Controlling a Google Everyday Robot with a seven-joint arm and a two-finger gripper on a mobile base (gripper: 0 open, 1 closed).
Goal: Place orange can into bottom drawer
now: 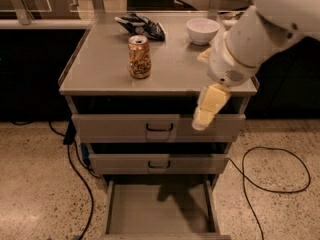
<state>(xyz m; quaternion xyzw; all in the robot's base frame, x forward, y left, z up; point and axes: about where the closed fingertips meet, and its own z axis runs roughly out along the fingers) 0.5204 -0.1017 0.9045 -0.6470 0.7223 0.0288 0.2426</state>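
Note:
The orange can (pixel 139 57) stands upright on the grey cabinet top (pixel 105 69), left of centre. The bottom drawer (pixel 159 209) is pulled out below, its grey inside bare. My gripper (pixel 209 107) hangs down at the end of the white arm, in front of the cabinet's right front edge and over the top drawer's face. It is to the right of the can and well apart from it, holding nothing.
A white bowl (pixel 202 30) and a dark crumpled bag (pixel 141 25) sit at the back of the cabinet top. The two upper drawers (pixel 159 128) with black handles are closed. Black cables (pixel 272 170) lie on the speckled floor on both sides.

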